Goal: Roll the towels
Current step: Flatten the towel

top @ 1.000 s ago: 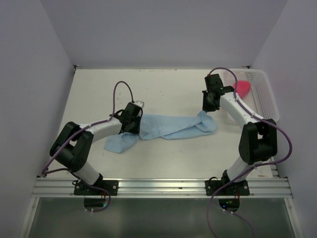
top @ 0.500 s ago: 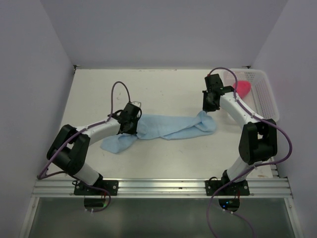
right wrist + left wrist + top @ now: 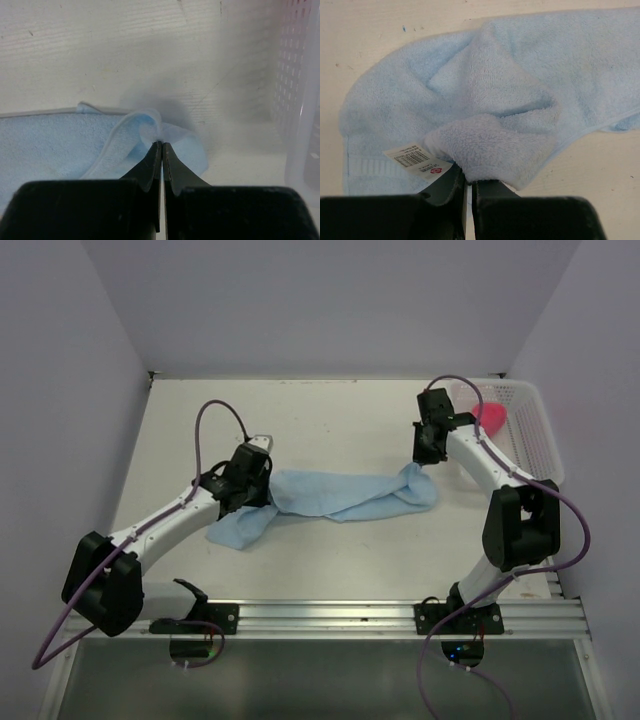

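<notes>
Inside the white basket (image 3: 537,445) lies the pink towel (image 3: 490,418), both jaws pinching the blue towel (image 3: 340,495).

Bright even light, soft shadows, blurred foreground

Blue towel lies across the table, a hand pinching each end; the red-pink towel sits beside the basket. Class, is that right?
The top external view shows the red-pink towel inside the basket, not beside it. The blue towel does lie across the table, left hand and right hand each pinching an end.
</notes>
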You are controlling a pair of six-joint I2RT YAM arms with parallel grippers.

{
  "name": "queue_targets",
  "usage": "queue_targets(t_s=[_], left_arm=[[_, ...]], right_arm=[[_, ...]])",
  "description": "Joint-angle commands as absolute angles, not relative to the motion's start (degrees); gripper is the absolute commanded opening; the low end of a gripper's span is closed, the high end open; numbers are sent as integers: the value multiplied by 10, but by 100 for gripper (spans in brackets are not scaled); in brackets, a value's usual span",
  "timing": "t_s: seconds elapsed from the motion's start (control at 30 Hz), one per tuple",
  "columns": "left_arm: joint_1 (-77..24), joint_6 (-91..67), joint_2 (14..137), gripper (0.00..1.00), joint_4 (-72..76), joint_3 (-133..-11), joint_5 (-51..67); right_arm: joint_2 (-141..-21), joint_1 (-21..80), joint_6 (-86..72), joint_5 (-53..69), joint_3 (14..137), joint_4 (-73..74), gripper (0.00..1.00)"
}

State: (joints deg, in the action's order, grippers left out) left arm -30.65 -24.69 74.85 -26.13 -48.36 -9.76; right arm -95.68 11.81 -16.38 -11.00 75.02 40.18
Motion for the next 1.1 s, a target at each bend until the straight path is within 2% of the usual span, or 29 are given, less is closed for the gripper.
queue_targets(t_s=[0.0, 0.53, 0.87, 0.9, 1.0, 1.03, 1.07], left_arm=[[-304, -262, 731, 6, -279, -483, -84], [-299, -265, 673, 8, -325, -488, 52], [-299, -260, 633, 20, -366, -484, 55], [-299, -258, 633, 17, -365, -481, 56], [-299, -256, 635, 14, -358, -472, 60], [-299, -255, 635, 3, -354, -469, 59], [-299, -255, 635, 0, -352, -465, 55]], right_arm=[[-963, 107, -153, -122, 775, 410, 0], [-1028, 76, -149, -132, 817, 428, 0], [-1042, 68, -146, -127, 828, 436, 0], [-1042, 68, -147, -126, 825, 435, 0], [-1037, 68, -146, -120, 817, 432, 0], [-1035, 67, -146, -120, 816, 432, 0], [-1034, 67, -146, -120, 814, 430, 0]])
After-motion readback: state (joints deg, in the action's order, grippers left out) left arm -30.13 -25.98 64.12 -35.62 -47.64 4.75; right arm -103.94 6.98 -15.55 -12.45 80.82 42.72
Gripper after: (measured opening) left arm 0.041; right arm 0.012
